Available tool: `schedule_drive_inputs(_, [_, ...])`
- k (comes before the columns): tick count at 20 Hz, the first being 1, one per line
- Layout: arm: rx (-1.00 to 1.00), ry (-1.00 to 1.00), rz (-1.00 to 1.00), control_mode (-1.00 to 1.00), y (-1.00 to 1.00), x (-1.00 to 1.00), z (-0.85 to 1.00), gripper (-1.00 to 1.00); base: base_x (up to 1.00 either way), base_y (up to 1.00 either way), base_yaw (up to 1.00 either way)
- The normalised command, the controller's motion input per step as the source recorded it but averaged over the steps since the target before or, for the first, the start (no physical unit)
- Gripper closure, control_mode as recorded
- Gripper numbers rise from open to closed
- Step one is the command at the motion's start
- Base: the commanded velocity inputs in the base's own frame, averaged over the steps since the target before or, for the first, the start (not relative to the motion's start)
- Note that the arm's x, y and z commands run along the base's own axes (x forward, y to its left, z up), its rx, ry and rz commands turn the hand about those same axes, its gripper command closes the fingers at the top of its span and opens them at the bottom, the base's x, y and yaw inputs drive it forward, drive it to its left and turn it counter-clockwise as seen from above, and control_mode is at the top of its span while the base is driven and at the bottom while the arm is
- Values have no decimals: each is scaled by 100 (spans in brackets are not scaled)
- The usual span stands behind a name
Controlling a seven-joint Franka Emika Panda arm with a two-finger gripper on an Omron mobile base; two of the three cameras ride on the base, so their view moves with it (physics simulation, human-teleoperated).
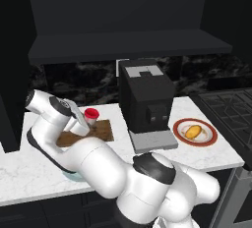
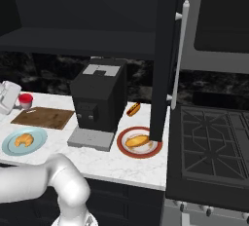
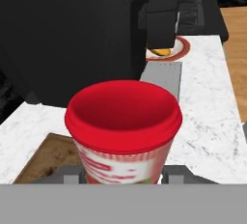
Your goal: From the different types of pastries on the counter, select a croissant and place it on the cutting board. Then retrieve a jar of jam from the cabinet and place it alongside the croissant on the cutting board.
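- Fingers flank the jam jar [image 3: 124, 131] low on its body in the hand view, one dark tip [image 3: 72, 175] on each side, seemingly clamped on it, with the red lid facing the camera.
- Gripper [image 1: 84, 123] holds the jar over the far end of the cutting board [image 1: 101, 131] in the left base view; whether the jar's base touches the wood cannot be told.
- Board lies on the white counter [image 2: 121, 164], left of the black coffee machine [image 2: 98, 101], and the jar hangs above it, which fits the task's last step of setting jam on the board.
- No pastry is visible on the bare parts of the board; the arm hides part of it in the left base view.
- Light-blue plate [image 2: 7, 144], just in front of the board in the right base view, carries a golden crescent, apparently the croissant [image 2: 24, 140], so by these views that step looks undone.
- Red-rimmed plate [image 2: 122, 148] right of the machine holds an oblong yellow-orange pastry [image 2: 137, 141].
- Hot dog [image 2: 133, 108] lies on the counter behind that plate.
- Dark cabinet [image 1: 128, 6] hangs above, its wide shelf bare where visible.
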Motion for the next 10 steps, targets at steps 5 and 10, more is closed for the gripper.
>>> schedule_drive_inputs(5, [3,5,0,-100,7,44,-8,100,0,0,0])
schedule_drive_inputs(10, [3,3,0,-100,10,42,-29,100,0,0,0])
